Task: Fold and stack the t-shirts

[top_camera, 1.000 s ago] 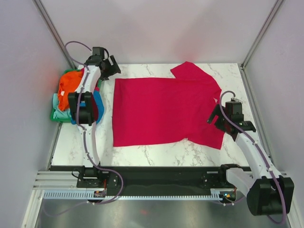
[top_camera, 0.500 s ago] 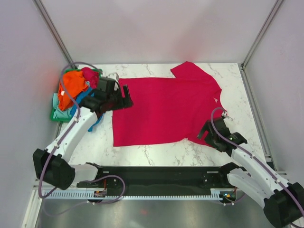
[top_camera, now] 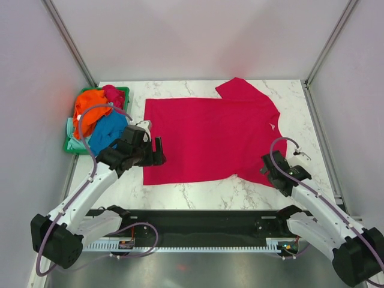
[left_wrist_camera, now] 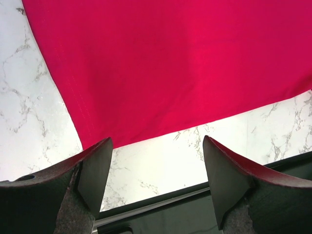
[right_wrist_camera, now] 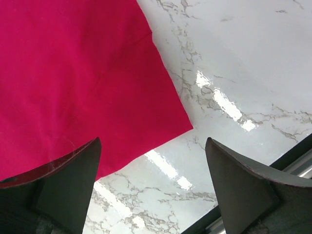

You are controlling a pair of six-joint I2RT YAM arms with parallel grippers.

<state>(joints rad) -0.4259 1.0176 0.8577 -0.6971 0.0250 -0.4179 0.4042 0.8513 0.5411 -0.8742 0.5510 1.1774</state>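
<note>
Robot arms over a marble table (top_camera: 180, 87). A magenta-red shirt (top_camera: 207, 135) lies spread flat. The left gripper (left_wrist_camera: 156, 140) hovers wide apart and empty, the shirt's near left corner just ahead of one finger. The right gripper (right_wrist_camera: 153, 141), likewise spread and empty, frames the near right corner. Left of the left gripper, a green basket (top_camera: 123, 91) holds an orange shirt (top_camera: 90, 105), a blue shirt (top_camera: 108, 132) and a mint shirt (top_camera: 75, 143).

place: robot lab cell | evidence: plain walled enclosure (top_camera: 204, 36), aluminium posts (top_camera: 69, 42), marble-look tabletop (top_camera: 198, 195)

Shows magenta-red t-shirt (top_camera: 210, 135) spread flat on marble tabletop (top_camera: 198, 192); left gripper (top_camera: 158, 152) at its left edge, right gripper (top_camera: 267, 167) at its near right corner.
</note>
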